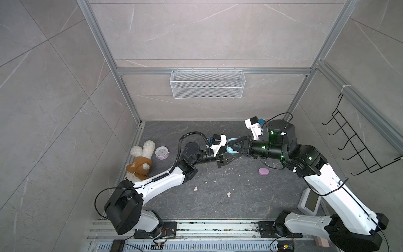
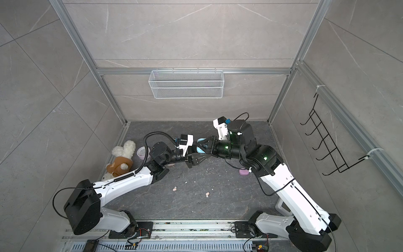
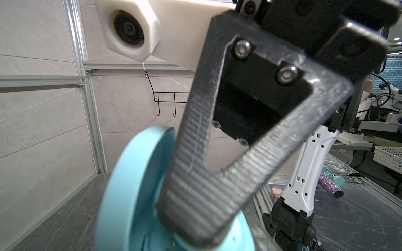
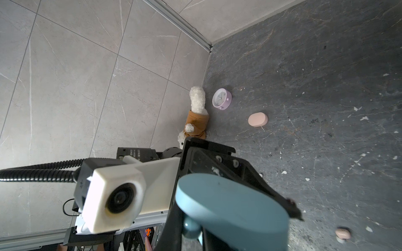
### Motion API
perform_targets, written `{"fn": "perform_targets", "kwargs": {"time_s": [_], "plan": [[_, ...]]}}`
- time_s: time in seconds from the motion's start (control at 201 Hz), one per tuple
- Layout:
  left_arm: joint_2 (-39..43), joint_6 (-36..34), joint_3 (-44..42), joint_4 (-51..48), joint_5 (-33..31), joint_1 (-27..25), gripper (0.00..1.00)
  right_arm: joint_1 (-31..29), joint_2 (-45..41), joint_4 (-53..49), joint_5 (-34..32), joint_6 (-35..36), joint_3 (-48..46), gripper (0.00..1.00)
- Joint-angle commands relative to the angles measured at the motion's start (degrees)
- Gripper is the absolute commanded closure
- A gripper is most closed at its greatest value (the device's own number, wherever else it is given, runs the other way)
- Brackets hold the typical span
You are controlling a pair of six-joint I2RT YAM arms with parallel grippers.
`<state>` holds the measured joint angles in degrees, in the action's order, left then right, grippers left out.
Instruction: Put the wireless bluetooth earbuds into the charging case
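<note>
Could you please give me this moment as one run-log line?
left gripper: shut on open blue case | right gripper: shut on blue bud at case | floor: two pink buds, lilac case

Both top views look steeply down from high above the front rail onto the whole dark worktop [image 1: 218, 203], while the two wrist cameras, pressed close, face each other across the blue charging case [image 3: 130, 184] that all four views share.

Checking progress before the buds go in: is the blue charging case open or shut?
Open: the blue charging case shows, in the left wrist view, its lid angled off the base.
</note>
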<state>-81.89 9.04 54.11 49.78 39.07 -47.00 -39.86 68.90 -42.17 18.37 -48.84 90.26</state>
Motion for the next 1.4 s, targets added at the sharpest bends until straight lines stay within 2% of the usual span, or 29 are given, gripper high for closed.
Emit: {"fn": "perform_targets", "kwargs": {"time_s": [0.0, 0.309, 0.473, 0.801, 1.04, 1.399], "plan": [[2.08, 0.98, 2.10, 3.93, 0.04, -0.33, 0.71, -0.48, 0.18, -1.23, -1.02, 1.11, -0.18, 0.85], [2.15, 0.98, 2.25, 4.09, 0.01, -0.37, 0.71, -0.93, 0.37, -2.80, -1.72, 1.55, 0.82, 0.82], [2.52, 0.98, 2.01, 3.97, -0.13, -0.37, 0.71, -0.90, 0.20, -3.33, -2.22, 1.64, 1.47, 0.76], [2.83, 0.38, 1.79, 3.07, -0.13, -0.37, 0.71, -0.98, 0.19, -5.91, -3.13, 2.39, 3.73, 0.70], [3.31, -0.38, 1.41, 1.77, -0.65, -0.37, 0.72, -0.93, 0.56, -9.62, -3.40, 3.14, 7.04, 0.61], [4.23, -1.90, 0.39, -1.60, -0.77, -0.29, 0.72, -1.48, 3.05, -17.97, -4.45, 6.49, 16.46, 0.59]]}}
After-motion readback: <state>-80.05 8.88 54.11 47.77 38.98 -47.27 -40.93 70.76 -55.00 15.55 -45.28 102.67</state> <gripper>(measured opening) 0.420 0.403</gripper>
